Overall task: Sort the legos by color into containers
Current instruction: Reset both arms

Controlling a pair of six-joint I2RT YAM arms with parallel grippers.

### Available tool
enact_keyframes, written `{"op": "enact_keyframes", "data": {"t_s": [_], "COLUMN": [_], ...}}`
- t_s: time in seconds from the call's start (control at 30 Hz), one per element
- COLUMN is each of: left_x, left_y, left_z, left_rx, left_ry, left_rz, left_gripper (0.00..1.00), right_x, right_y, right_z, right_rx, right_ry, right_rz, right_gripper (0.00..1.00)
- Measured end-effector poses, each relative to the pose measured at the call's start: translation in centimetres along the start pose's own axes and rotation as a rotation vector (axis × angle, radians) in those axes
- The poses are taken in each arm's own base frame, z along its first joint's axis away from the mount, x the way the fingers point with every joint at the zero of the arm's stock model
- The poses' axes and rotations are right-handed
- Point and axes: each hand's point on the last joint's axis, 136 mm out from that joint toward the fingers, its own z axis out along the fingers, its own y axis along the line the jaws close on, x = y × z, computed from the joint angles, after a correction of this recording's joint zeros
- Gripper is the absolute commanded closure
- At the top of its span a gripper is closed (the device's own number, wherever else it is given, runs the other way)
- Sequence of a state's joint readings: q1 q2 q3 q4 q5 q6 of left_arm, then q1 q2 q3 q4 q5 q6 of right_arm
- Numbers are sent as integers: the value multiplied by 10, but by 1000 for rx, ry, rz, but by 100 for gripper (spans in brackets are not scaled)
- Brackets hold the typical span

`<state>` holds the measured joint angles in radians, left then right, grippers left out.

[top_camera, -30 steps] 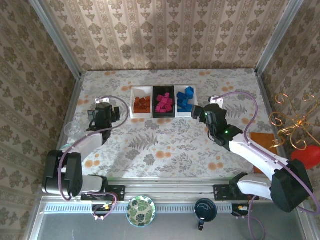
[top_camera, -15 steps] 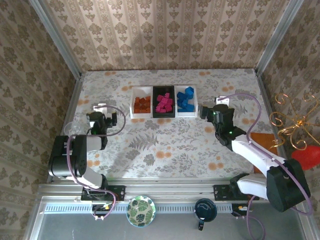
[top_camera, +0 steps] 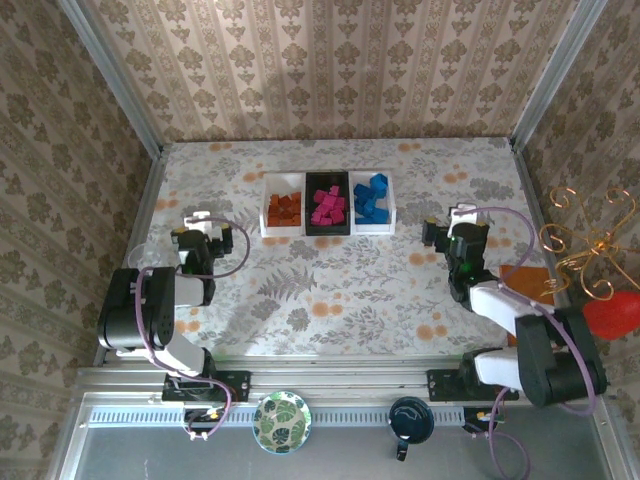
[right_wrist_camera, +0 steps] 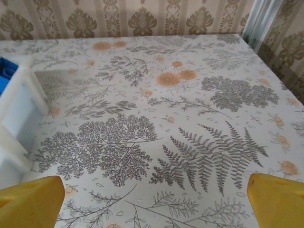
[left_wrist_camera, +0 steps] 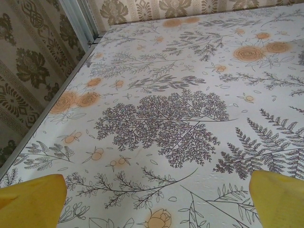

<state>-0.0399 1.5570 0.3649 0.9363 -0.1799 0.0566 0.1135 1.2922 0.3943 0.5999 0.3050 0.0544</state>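
The right arm has backed away from the trays since 1 second ago. Above the table [top_camera: 330, 290], the left gripper [top_camera: 205, 236] and right gripper [top_camera: 436, 236] hover wide apart, fingers spread, empty. The 3 containers [top_camera: 283, 178] hold the legos [top_camera: 328, 207], sorted by color. They look light, stiff and slick, so I'd pinch flat sides.
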Motion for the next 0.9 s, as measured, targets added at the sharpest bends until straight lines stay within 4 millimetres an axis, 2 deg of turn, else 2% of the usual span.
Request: {"op": "enact_keyframes", "data": {"t_s": [0.27, 0.43, 0.9], "left_x": [0, 0, 0], "left_y": [0, 1, 1], "left_z": [0, 0, 0], "left_rx": [-2, -3, -3], "left_ry": [0, 0, 0], "left_rz": [0, 0, 0], "left_gripper": [0, 0, 0], "right_x": [41, 35, 33], "right_y": [0, -7, -4], "right_z": [29, 33, 33], "right_rx": [-26, -34, -53], "right_ry": [56, 40, 32], "right_rz": [-16, 13, 23], "right_gripper": [0, 0, 0]}}
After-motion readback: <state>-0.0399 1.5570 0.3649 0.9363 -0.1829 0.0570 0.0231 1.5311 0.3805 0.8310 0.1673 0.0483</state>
